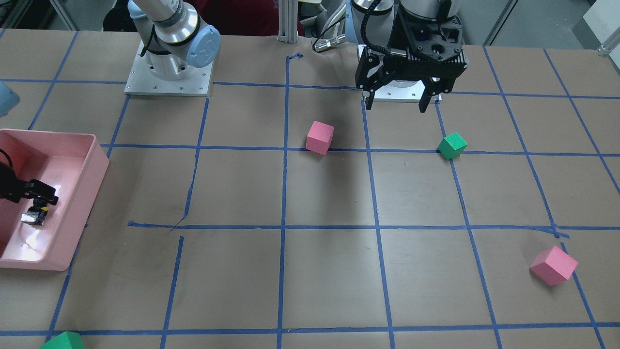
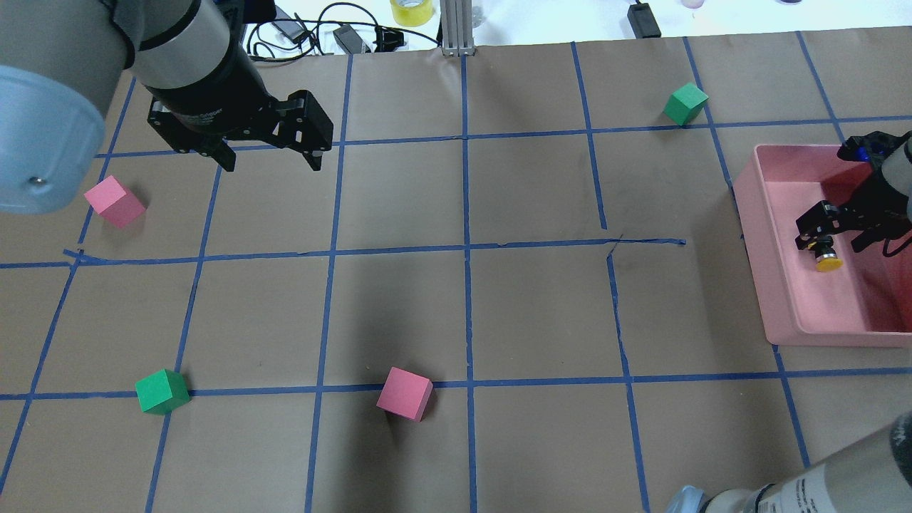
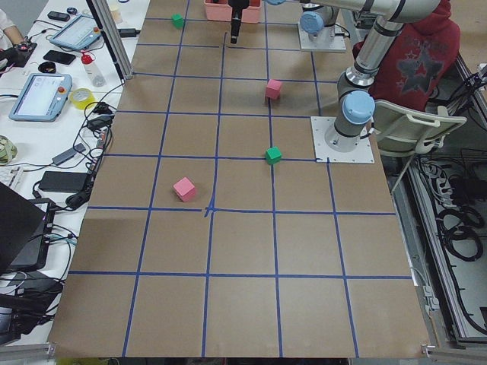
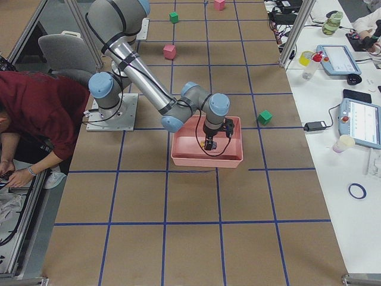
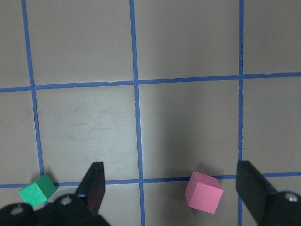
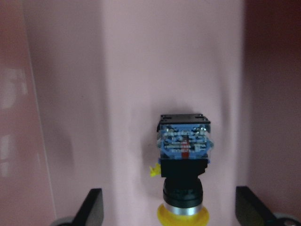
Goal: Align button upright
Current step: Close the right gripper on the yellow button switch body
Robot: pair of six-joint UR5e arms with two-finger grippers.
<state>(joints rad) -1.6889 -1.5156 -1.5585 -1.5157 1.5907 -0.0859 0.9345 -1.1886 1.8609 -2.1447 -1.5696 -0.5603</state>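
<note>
The button (image 2: 828,261) lies on its side on the floor of the pink bin (image 2: 755,235) at the table's right side. In the right wrist view the button (image 6: 184,146) shows its blocky base toward the top of the picture, with its yellow cap toward the bottom. My right gripper (image 2: 831,241) is open inside the bin. Its fingers (image 6: 94,202) stand wide on either side of the button, not touching it. In the front view the button (image 1: 35,216) lies just below that gripper (image 1: 41,199). My left gripper (image 2: 272,166) is open and empty above the table, far from the bin.
Pink cubes (image 2: 114,201) (image 2: 405,393) and green cubes (image 2: 162,391) (image 2: 685,103) lie scattered on the taped brown table. The left wrist view shows a pink cube (image 5: 203,195) and a green cube (image 5: 37,189) below the left gripper (image 5: 170,165). The bin's walls (image 1: 92,184) surround the right gripper.
</note>
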